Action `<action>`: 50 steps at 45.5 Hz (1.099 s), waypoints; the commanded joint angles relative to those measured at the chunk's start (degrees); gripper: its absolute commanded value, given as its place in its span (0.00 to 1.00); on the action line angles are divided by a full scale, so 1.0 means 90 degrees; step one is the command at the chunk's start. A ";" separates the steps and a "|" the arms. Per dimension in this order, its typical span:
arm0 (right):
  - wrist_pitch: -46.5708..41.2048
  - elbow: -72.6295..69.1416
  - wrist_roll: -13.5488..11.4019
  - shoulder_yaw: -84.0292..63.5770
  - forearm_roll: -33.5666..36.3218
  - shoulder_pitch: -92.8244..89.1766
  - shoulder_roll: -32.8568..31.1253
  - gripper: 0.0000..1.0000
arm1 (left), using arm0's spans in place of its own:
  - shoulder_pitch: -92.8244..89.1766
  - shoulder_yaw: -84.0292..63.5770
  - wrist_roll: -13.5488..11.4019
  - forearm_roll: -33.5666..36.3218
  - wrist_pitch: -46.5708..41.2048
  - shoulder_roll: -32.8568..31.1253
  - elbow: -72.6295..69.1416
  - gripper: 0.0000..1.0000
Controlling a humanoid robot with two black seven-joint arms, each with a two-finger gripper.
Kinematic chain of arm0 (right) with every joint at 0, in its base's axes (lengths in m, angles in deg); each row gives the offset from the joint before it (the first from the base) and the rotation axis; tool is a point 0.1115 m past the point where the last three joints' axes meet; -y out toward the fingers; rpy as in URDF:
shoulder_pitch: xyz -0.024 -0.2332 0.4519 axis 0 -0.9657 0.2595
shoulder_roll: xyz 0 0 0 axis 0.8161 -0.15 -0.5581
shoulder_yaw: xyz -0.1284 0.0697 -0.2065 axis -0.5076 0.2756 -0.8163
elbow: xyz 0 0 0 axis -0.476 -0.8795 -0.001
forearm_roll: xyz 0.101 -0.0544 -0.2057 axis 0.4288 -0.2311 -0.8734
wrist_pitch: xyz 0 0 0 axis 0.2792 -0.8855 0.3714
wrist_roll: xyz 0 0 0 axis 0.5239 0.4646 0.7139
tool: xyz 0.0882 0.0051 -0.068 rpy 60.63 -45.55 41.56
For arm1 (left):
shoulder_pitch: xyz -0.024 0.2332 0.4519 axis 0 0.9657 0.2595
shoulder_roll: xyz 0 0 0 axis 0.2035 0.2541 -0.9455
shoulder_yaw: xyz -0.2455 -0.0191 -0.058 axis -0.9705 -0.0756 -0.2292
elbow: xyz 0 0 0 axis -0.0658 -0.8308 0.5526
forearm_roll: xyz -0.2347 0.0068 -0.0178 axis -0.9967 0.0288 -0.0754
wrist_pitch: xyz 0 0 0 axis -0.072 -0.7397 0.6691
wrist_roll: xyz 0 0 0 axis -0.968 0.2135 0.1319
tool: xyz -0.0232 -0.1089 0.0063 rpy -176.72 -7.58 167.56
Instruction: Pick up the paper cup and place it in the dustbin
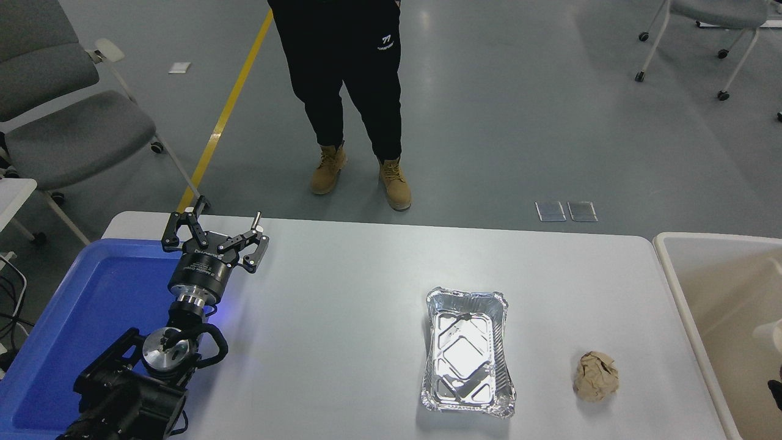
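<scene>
The dustbin [672, 269] is a large beige bin standing against the table's right end. Inside it, at the picture's right edge, is a pale white rounded shape [768, 333] that looks like the paper cup, cut off by the frame. Just below it a small black part of my right arm or gripper [776, 391] shows at the edge; I cannot see how it stands to the cup. My left gripper [215, 229] is parked at the lower left, open and empty, over the corner of the blue tray.
A blue plastic tray [91, 305] lies at the table's left end. A rectangular foil tray [467, 351] and a crumpled brown paper ball [595, 376] lie on the right half. A person [348, 73] stands at the far side.
</scene>
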 commanded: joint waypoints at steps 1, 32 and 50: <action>-0.0056 0.0003 0.0005 0.0002 -0.0005 0.0080 0.0011 1.00 | 0.0000 0.0000 0.0000 0.0000 0.0001 0.0000 0.0000 0.99; -0.0046 -0.4477 -0.0034 -0.0398 -0.0492 0.2502 -0.2274 1.00 | 0.0000 0.0000 0.0000 0.0000 -0.0008 0.0000 0.0000 0.99; 0.0012 -0.7076 -0.0024 -0.5024 -0.0932 0.6816 -0.2988 1.00 | 0.0000 0.0000 0.0000 0.0000 0.0001 0.0000 0.0000 0.99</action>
